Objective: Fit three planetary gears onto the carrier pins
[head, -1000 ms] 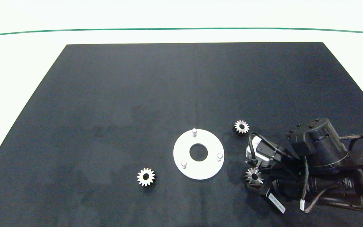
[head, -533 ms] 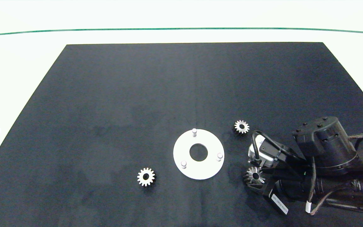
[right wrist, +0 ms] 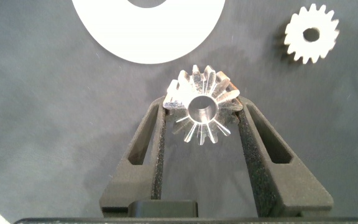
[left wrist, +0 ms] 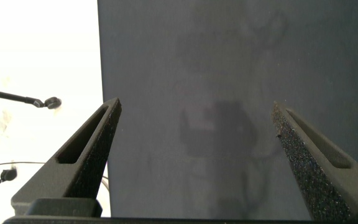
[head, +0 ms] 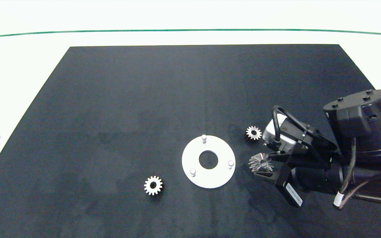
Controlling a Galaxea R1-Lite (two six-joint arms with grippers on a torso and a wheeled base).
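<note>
**Gear pinched beside the carrier disc**

We saw the right gripper [right wrist: 201, 115] pinching one planetary gear [head: 260, 162] just beside the white disc [head: 208, 180], whose three carrier pins [head: 204, 137] stood bare. Two gears [head: 153, 185] lay on the mat. The left gripper [left wrist: 196, 124] hung spread apart.

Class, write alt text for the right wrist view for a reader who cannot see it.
The right gripper holds a small silvery gear between its two fingers, above a dark mat. The edge of a white disc lies just beyond it, and a second gear lies flat nearby.
</note>
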